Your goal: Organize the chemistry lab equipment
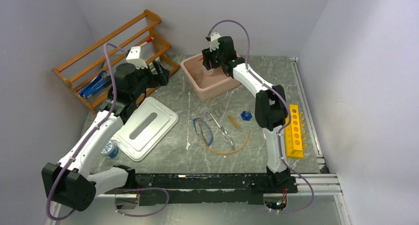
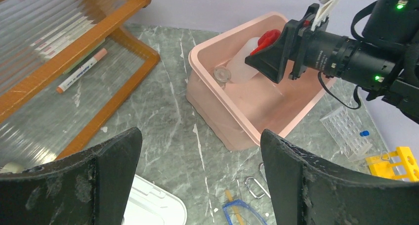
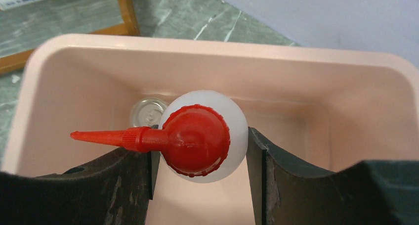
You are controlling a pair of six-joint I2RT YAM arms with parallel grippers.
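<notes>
While the right gripper (image 3: 200, 141) grips a bottle in the tub, loose gear lies mid-table

Nearest the arm bases, the yellow tube rack (image 1: 295, 131) lies at the table's right side. The tan rubber tubing (image 1: 232, 149), blue-framed goggles (image 1: 202, 131) and metal tongs (image 1: 221, 128) sit close together mid-table, with the white lid (image 1: 146, 127) to their left. Beyond the lid, the left gripper (image 2: 200, 136) hangs with jaws spread, holding nothing. Farthest back, the right gripper's jaws clamp the white red-capped squeeze bottle (image 3: 225, 116) inside the pink tub (image 3: 306, 76), beside a small clear round item (image 3: 146, 111)
</notes>
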